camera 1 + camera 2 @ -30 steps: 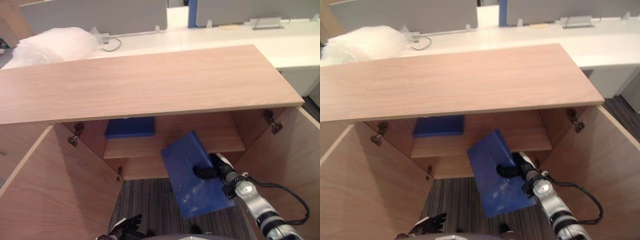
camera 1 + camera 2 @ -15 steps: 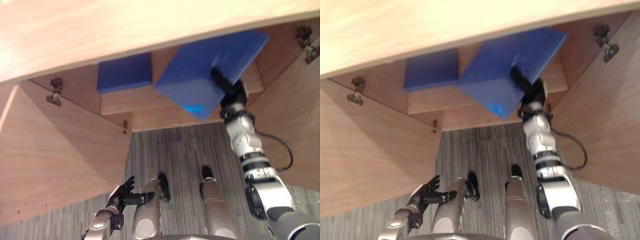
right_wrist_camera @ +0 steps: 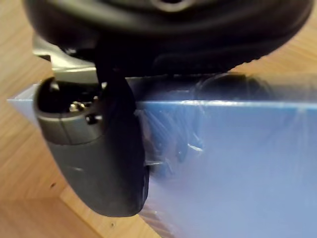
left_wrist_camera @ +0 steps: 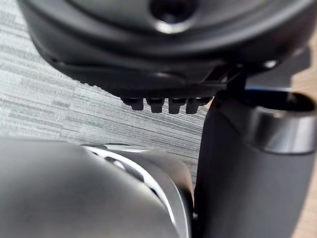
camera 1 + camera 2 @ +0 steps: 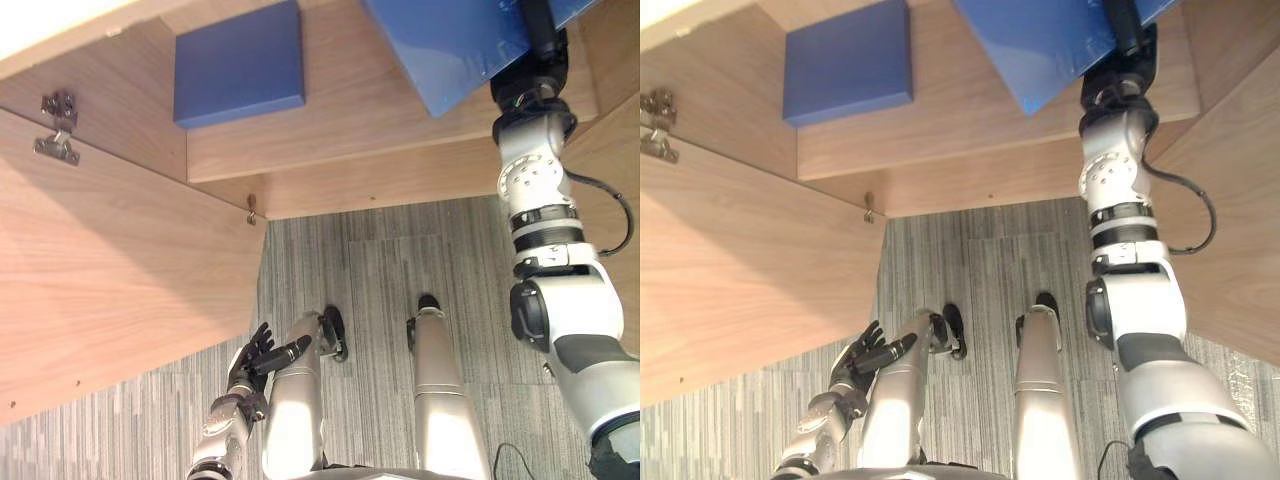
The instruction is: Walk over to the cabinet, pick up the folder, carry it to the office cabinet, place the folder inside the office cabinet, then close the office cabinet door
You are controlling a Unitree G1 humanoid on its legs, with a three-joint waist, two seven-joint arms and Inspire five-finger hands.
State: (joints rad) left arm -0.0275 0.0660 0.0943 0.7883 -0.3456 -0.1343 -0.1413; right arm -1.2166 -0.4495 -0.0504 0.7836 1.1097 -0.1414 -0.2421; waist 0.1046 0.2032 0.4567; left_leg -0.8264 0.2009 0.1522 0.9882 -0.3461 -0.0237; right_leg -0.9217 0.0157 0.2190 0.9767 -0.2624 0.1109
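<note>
My right hand (image 5: 540,45) is shut on a blue folder (image 5: 450,40) and holds it tilted above the wooden shelf (image 5: 380,130) inside the open office cabinet. In the right wrist view the thumb (image 3: 99,148) presses on the folder's (image 3: 237,168) flat face. A second blue folder (image 5: 238,62) lies flat on the same shelf, further left. My left hand (image 5: 255,358) hangs low over the carpet with relaxed fingers (image 4: 161,103), holding nothing.
The cabinet's left door (image 5: 120,270) stands wide open, with a metal hinge (image 5: 57,125) on its inner face. The right door (image 5: 620,150) is open too. Grey striped carpet (image 5: 370,270) lies below the cabinet's front edge.
The camera has tipped down towards the floor. My right arm has carried the folder up and further in over the shelf. The left hand has stayed low.
</note>
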